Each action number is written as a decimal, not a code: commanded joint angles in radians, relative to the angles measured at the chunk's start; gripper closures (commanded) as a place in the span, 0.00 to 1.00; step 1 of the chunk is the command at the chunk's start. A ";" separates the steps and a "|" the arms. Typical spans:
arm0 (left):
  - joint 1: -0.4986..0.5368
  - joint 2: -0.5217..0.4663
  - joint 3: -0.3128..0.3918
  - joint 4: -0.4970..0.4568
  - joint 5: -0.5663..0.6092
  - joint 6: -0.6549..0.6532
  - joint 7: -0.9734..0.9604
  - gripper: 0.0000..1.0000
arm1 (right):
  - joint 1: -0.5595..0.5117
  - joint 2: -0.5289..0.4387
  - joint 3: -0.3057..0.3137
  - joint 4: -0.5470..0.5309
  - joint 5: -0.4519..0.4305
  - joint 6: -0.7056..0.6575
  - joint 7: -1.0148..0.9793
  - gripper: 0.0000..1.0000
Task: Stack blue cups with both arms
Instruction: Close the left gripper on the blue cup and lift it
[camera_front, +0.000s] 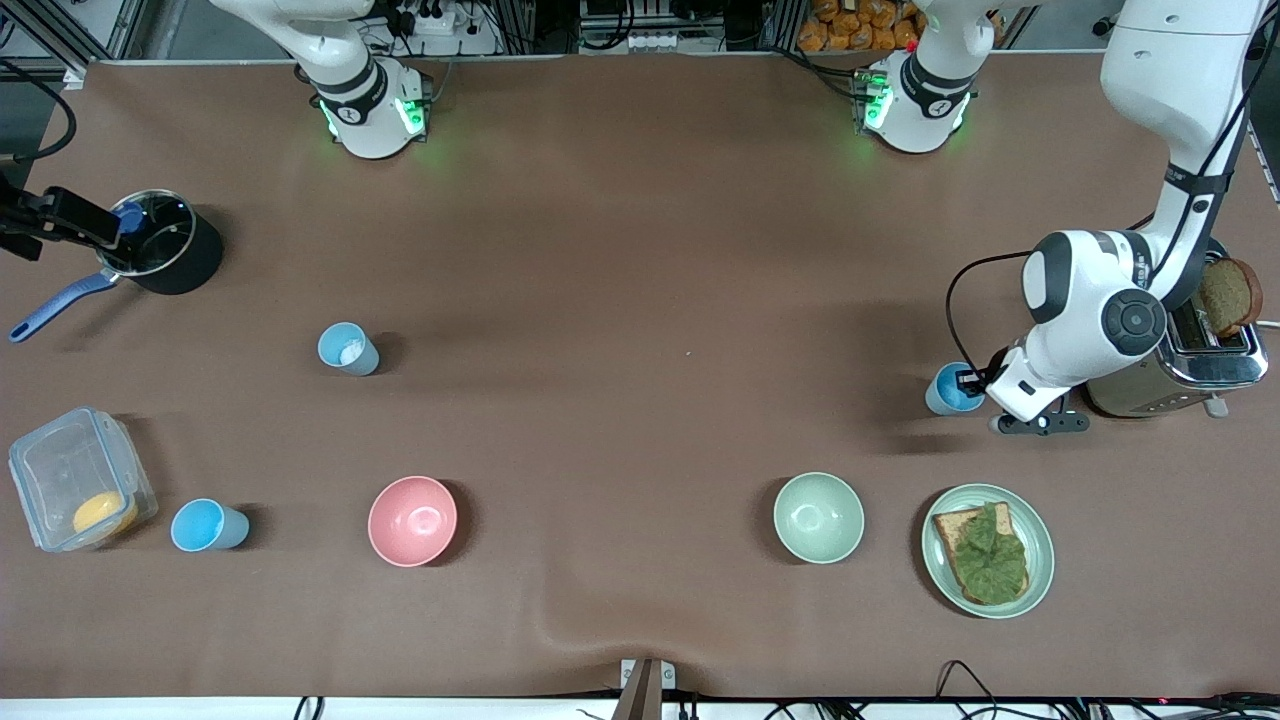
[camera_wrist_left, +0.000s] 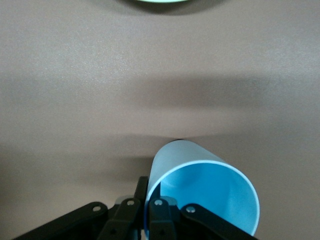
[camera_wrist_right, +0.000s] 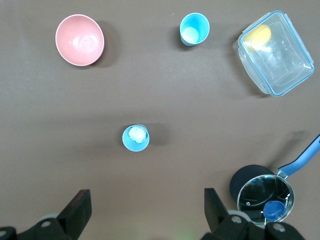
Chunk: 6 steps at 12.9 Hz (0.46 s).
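Three blue cups show. One blue cup (camera_front: 945, 391) is beside the toaster at the left arm's end; my left gripper (camera_front: 972, 382) is shut on its rim, one finger inside and one outside the wall, as the left wrist view shows for the cup (camera_wrist_left: 205, 185) and gripper (camera_wrist_left: 148, 210). A second cup (camera_front: 348, 349) with something white inside stands toward the right arm's end and also shows in the right wrist view (camera_wrist_right: 136, 138). A third cup (camera_front: 208, 525) stands beside the clear box (camera_wrist_right: 194, 28). My right gripper (camera_wrist_right: 145, 212) is open and empty, high over the table, at the left edge of the front view.
A pink bowl (camera_front: 412, 520) and a pale green bowl (camera_front: 818, 517) sit nearer the front camera. A plate with toast (camera_front: 987, 549), a toaster (camera_front: 1200, 360), a clear box (camera_front: 80, 478) and a black pot (camera_front: 160, 245) with my right gripper high over it stand at the table's ends.
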 joint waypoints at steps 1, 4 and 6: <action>0.001 -0.009 -0.004 -0.001 0.015 0.003 0.001 1.00 | -0.020 0.006 0.013 0.013 0.014 -0.016 0.011 0.00; 0.005 -0.009 -0.004 -0.001 0.015 0.003 0.009 1.00 | -0.030 0.014 0.011 0.005 0.012 -0.023 0.011 0.00; 0.005 -0.009 -0.004 -0.001 0.015 0.003 0.012 1.00 | -0.069 0.028 0.011 0.004 0.014 -0.025 0.002 0.00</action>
